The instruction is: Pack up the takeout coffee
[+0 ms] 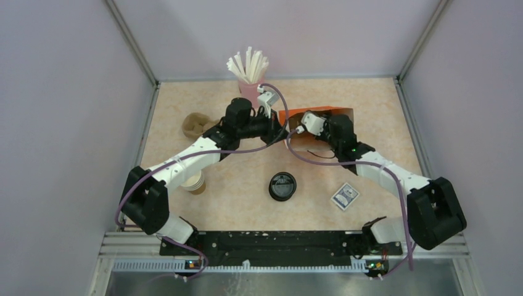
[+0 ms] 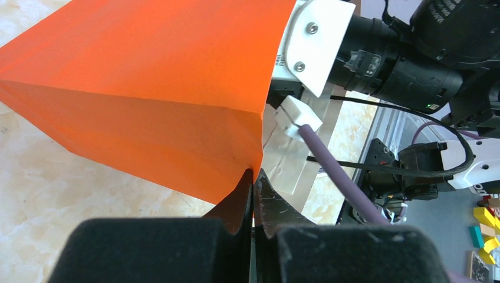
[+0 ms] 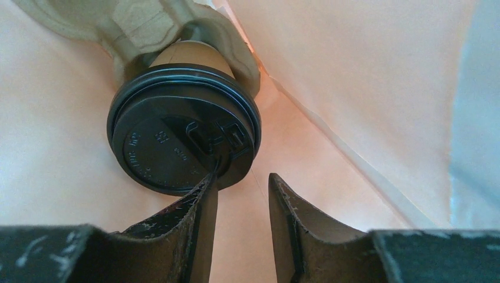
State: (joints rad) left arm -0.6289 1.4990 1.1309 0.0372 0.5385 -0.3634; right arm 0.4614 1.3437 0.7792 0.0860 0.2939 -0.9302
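Where the bag (image 2: 147,88) creases, the left hand (image 2: 253,175) pinches orange paper.

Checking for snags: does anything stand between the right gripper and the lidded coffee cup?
Nothing visible: the open right gripper faces the brown kraft paper cup with black sip lid directly, inside the orange paper bag.

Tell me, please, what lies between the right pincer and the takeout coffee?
Nothing: in the right wrist view, one fingertip of the right pincer overlaps the lid of the takeout coffee.
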